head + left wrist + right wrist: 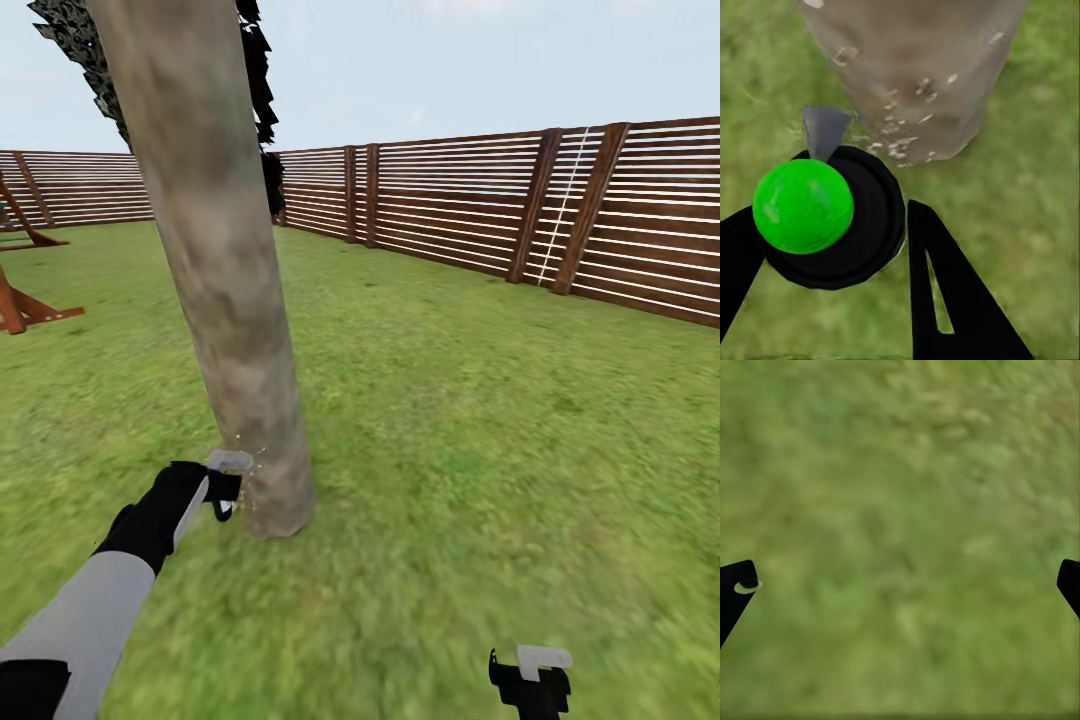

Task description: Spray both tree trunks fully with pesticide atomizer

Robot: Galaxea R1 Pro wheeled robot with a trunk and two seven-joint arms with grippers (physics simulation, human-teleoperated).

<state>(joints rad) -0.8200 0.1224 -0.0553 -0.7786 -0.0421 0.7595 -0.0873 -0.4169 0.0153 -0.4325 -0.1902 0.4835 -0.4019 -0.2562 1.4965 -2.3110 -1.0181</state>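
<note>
head view: left gripper (222, 490) clamps the pesticide atomizer (230, 464) beside the tree trunk (225, 300); right gripper (530, 680) spread wide.

Head camera: high, facing forward-down over lawn (480, 420) toward fence (480, 200). Left wrist camera: close on tree trunk (915, 67) base (shared with head). Right wrist camera: grass, near.

Tree trunk (215, 270): top cut off by head view upper edge; crown mostly out of frame. Pesticide atomizer (825, 217): body hidden below its own cap in left wrist view; in head view mostly hidden inside left tool (225, 490). Right tool (530, 680): cut off by lower edge; fingertips (736, 589) only partly in frame. Lawn (900, 510) blurred under right tool.
</note>
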